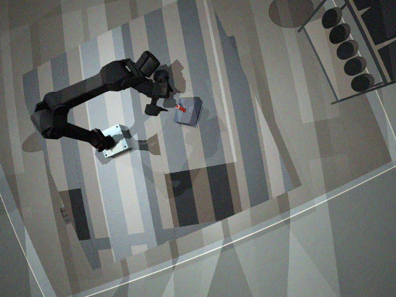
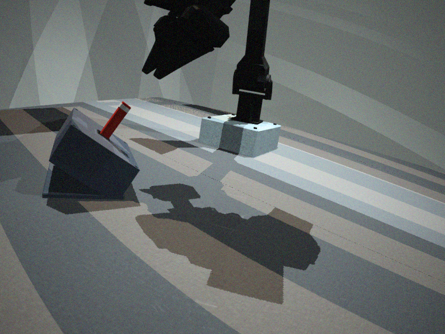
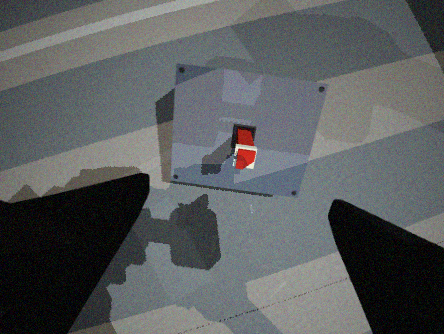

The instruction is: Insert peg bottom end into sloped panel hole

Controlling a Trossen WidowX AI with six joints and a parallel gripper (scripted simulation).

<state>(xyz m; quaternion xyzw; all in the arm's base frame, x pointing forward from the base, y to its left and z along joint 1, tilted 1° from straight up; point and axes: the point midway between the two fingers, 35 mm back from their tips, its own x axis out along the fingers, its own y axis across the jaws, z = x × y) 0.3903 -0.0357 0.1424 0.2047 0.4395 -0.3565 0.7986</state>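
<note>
The red square peg with a white top end stands in the hole of the sloped grey-blue panel, leaning along the hole's direction. Its lower end is hidden inside the panel. My gripper is open and empty. It hangs well above and back from the peg, on the side toward the robot base, touching nothing. In the wrist view the two dark fingers stand wide apart at the lower corners, with the panel and peg between and beyond them.
The arm's pale base block stands on the striped table beside the panel. A rack with several dark round discs stands far off at the back right. The arm's shadow falls across the table in front of the panel.
</note>
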